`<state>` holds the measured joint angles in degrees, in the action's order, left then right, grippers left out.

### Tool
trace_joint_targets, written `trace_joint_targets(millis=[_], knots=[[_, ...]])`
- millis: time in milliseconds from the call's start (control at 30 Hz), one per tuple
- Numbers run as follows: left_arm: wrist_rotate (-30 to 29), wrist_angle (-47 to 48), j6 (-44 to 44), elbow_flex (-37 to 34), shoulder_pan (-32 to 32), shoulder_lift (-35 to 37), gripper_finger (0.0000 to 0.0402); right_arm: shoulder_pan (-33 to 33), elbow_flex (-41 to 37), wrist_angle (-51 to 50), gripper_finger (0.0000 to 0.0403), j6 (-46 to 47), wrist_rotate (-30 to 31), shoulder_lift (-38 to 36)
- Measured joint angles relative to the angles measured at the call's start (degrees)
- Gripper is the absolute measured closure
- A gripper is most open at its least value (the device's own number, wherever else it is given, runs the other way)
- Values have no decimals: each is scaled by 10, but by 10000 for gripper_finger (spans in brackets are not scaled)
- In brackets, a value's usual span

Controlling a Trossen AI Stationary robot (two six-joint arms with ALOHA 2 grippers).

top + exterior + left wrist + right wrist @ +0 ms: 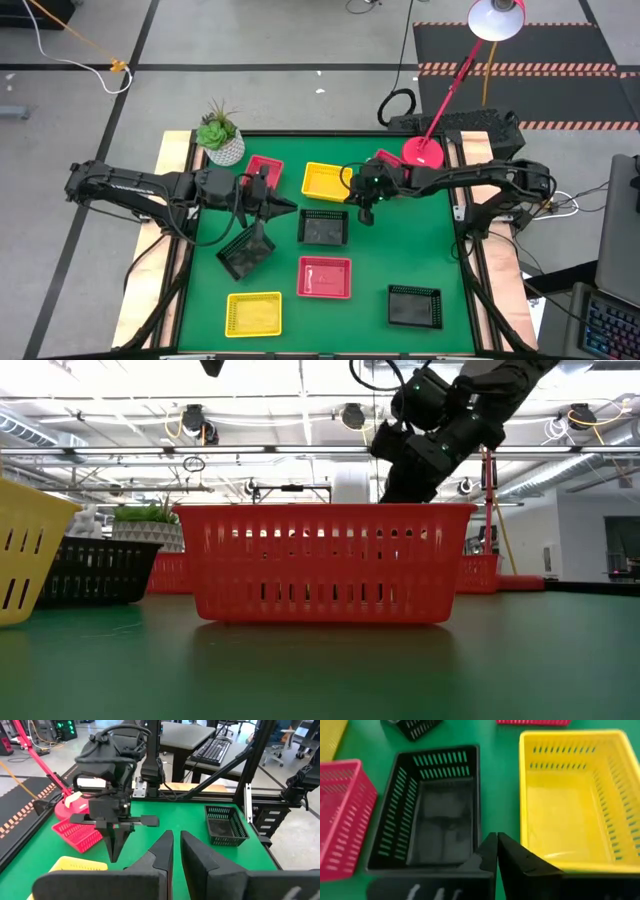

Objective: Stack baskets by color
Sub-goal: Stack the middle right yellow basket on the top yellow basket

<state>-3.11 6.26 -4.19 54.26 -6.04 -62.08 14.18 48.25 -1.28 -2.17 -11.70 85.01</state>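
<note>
Several baskets lie singly on the green table [420,250]. Red ones are at the far left [263,170], near the middle [325,277] and beside the lamp base [388,160]. Yellow ones are at the far middle [325,180] and the near left [253,313]. Black ones are in the middle [323,226], turned askew at the left [247,250], and at the near right [415,305]. My right gripper [497,842] is shut and empty, slanting down over the gap between the middle black basket [430,815] and the yellow one [575,800]. My left gripper [288,208] hovers shut and empty above the left side.
A white plant pot [222,142] stands at the table's far left corner. The red lamp base [424,152] stands at the far right, and its arm slants up over the far edge. The red basket by the base [77,834] sits tilted. Wooden strips edge the table's left and right sides.
</note>
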Motion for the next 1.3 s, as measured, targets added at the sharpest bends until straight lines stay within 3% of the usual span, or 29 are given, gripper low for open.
trace_joint_targets(millis=[433, 1300], knots=[[0, 0, 7, 0, 0, 0, 366, -16, -24, 71, 402, 5, 23, 39], [0, 0, 8, 0, 0, 0, 366, -7, -23, 34, 401, -6, 88, 39]])
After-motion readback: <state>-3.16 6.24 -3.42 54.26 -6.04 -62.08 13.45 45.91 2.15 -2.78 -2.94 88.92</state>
